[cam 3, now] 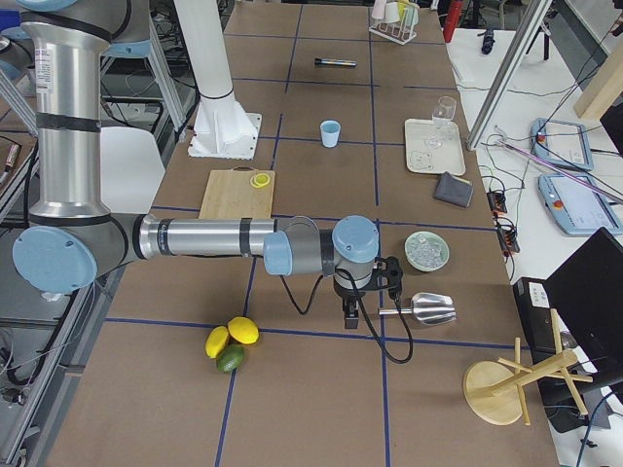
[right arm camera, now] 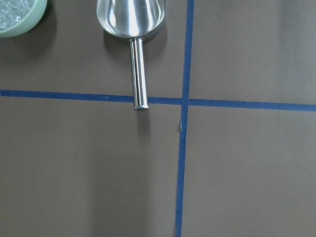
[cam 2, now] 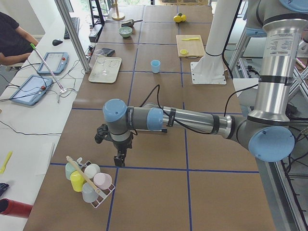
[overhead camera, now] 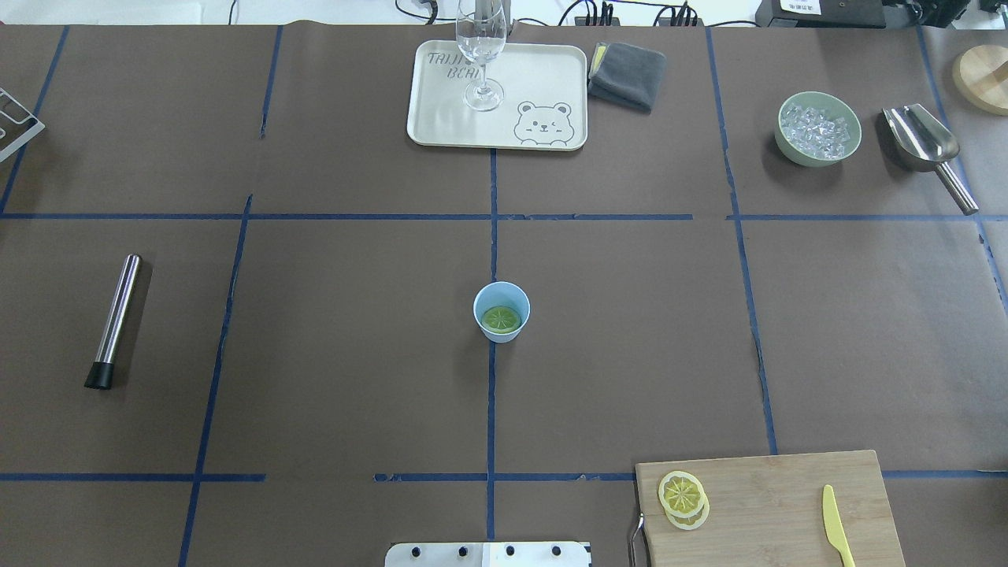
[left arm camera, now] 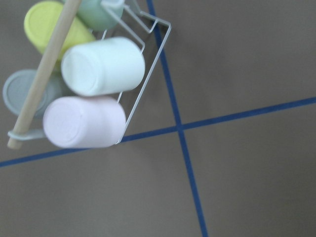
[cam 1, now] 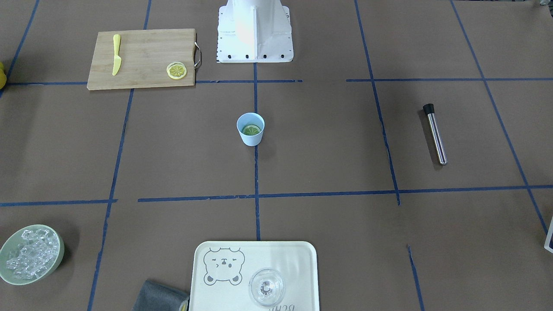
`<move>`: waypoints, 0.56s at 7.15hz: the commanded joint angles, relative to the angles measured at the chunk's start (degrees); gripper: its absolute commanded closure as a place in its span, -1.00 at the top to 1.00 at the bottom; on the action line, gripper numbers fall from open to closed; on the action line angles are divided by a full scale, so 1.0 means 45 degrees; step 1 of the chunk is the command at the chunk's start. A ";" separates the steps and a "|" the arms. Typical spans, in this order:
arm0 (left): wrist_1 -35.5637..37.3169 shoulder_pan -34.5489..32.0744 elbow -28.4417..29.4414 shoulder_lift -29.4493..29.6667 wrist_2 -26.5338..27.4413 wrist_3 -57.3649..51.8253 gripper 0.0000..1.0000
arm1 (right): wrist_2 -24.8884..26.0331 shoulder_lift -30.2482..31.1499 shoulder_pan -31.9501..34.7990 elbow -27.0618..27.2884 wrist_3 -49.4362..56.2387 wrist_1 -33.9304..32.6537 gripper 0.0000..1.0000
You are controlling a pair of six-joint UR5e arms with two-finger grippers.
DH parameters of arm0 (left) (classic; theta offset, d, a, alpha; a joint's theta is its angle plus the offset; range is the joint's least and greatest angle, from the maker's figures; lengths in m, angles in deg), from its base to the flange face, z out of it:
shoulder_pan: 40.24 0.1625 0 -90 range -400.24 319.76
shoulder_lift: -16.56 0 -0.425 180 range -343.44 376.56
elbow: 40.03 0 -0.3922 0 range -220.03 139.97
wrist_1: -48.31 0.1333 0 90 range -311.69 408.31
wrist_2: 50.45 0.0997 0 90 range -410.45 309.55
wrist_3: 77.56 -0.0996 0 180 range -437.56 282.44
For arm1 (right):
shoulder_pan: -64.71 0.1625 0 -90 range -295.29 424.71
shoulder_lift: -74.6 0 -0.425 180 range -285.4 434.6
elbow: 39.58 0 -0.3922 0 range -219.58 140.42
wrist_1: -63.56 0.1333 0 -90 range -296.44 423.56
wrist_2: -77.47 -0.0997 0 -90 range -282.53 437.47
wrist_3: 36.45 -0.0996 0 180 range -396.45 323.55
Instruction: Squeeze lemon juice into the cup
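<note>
The light-blue cup (overhead camera: 501,336) stands upright at the table's middle, and the lemon (overhead camera: 502,318) slice lies flat inside it, greenish in the shade. The front-facing view shows the same cup (cam 1: 251,139) with the lemon (cam 1: 251,129) in it. Both arms are far from it. My left gripper (cam 2: 119,161) hangs over the table's left end beside a rack of cups. My right gripper (cam 3: 349,319) hangs at the right end beside a metal scoop. Only the side views show them, so I cannot tell whether either is open or shut.
A cutting board (overhead camera: 780,504) holds stacked twin lemon slices (overhead camera: 683,496) and a yellow knife (overhead camera: 837,535). A steel muddler (overhead camera: 115,319) lies at the left. At the far edge are a tray (overhead camera: 441,118) with a glass (overhead camera: 480,55), a grey cloth (overhead camera: 626,75), an ice bowl (overhead camera: 817,128) and a scoop (overhead camera: 925,146).
</note>
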 commanded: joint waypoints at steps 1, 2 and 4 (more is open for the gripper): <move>-0.0475 -0.0098 0.0203 -0.0501 -0.0398 0.0344 1.00 | -0.0151 0.0002 -0.0017 -0.0095 0.0000 0.0015 1.00; -0.0475 -0.0098 0.0106 -0.0539 -0.0417 0.0620 1.00 | -0.0210 0.0002 0.0002 -0.0075 0.0000 0.0015 1.00; -0.0475 -0.0098 0.0086 -0.0539 -0.0417 0.0642 1.00 | -0.0211 0.0002 -0.0017 -0.0075 -0.0020 0.0015 1.00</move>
